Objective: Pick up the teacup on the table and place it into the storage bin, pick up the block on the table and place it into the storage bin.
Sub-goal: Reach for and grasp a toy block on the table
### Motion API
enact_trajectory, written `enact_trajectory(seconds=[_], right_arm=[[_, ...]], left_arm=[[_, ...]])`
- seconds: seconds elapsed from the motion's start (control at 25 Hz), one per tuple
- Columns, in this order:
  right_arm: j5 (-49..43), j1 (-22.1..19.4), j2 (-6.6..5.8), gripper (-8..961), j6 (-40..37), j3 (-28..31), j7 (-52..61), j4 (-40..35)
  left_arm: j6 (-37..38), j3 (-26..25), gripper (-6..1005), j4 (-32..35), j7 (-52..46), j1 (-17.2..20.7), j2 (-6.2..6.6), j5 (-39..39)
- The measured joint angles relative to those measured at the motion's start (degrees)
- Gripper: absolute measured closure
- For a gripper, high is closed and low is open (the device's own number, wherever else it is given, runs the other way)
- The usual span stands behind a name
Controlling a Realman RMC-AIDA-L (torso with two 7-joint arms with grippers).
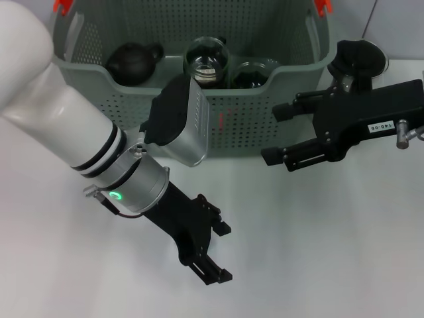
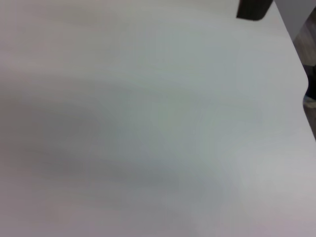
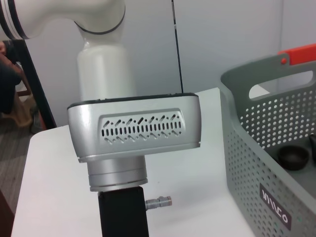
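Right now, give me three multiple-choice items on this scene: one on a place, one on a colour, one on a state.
1. Where is the black teapot?
A. Inside the storage bin
B. On the table
C. In the right end effector

2. What colour are the bin's handle clips?
A. Blue
B. Orange-red
C. Yellow

3. What state is the left end effector in?
A. Shut on a block
B. Holding a cup
C. Open and empty

Answers: 1 A, it sits behind the bin's perforated wall; 2 B, both top corners show it; 3 C, its fingers are spread over bare table.
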Motion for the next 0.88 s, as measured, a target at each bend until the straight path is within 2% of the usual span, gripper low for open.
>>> enact_trajectory(seconds=[0.44, 0.88], right_arm=[[0.0, 0.3, 0.0, 27, 0.1, 0.3, -0.9, 0.8], [0.0, 0.3, 0.0, 26, 0.1, 0.3, -0.9, 1.1]], left_arm=[[-3.6, 2.6, 140, -2.5, 1.9, -0.2, 0.18, 0.5], [-5.4, 2.6, 140, -3.1, 2.9, -0.1, 0.43, 1.0]])
